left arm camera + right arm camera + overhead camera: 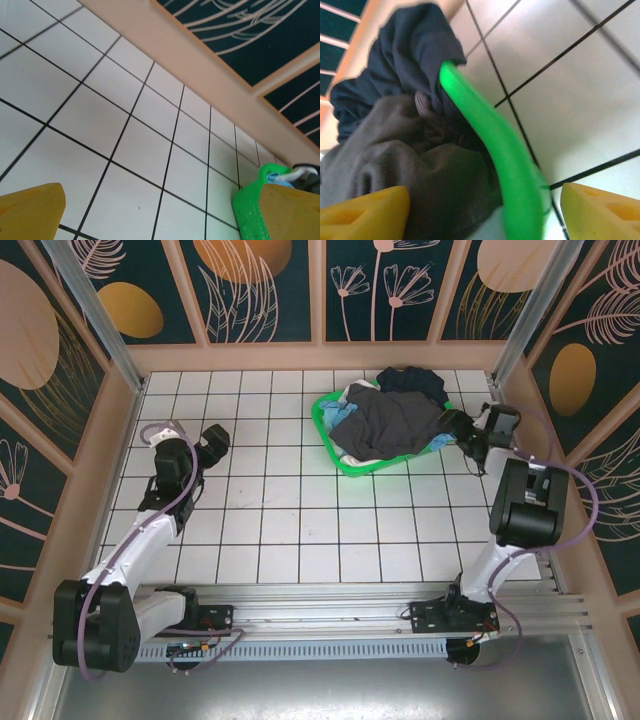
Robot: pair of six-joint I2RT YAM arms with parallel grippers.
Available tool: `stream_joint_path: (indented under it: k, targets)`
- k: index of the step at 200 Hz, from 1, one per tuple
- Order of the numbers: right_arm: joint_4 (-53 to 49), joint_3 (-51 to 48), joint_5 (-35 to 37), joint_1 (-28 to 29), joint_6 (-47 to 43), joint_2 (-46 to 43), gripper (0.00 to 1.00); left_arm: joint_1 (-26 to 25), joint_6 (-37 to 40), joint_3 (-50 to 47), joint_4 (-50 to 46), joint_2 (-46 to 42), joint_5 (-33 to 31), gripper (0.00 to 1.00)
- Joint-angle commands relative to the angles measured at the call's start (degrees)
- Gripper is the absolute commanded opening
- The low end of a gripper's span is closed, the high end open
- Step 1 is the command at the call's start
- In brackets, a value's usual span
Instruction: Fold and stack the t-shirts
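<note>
White glossy tiles with black grout lines cover the table [270, 530]. Crumpled t-shirts are heaped in a green plastic basket [345, 462] at the far right, a charcoal-grey one [385, 425] on top and a dark navy one [410, 380] spilling over the far rim; no long axis can be made out. The left gripper [212, 440] is held wide open and empty over bare tiles. In the right wrist view, the right gripper [480, 212] is spread around the curved rim and grey cloth, with nothing clamped.

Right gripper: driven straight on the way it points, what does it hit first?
Probably the rim of the green basket, which crosses between the fingers of the open right gripper in its wrist view. The charcoal-grey t-shirt bulges just inside that rim; depth is unclear, so cloth might touch first.
</note>
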Motion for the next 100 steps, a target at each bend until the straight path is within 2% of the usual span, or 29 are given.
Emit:
stream_joint_path:
  k: [1, 31, 64, 80, 87, 100]
  targets:
    - [-4.4, 3.0, -1.7, 4.8, -1.1, 1.0, 0.60, -0.1, 3.8, 4.0, -2.4, 1.4, 3.8, 0.99]
    - [-8.1, 6.2, 1.1, 11.6, -2.9, 2.1, 0.52, -0.1, 7.1, 7.5, -5.9, 3.7, 6.6, 0.99]
    - [-9.0, 11.3, 1.3, 18.0, -6.2, 5.4, 0.48, 0.0, 8.4, 8.5, -6.1, 6.9, 10.1, 0.96]
    - [-9.8, 15.5, 1.1, 20.9, -7.0, 8.6, 0.38, -0.4, 10.2, 10.5, -7.9, 9.4, 11.7, 0.94]
    - [-10.3, 17.4, 1.8, 22.6, -7.5, 10.0, 0.38, -0.8, 12.1, 11.4, -8.9, 10.7, 12.6, 0.93]
    - [-12.7, 22.2, 2.2, 25.7, -10.2, 12.9, 0.41, -3.0, 15.8, 13.7, -12.3, 12.4, 10.5, 0.91]
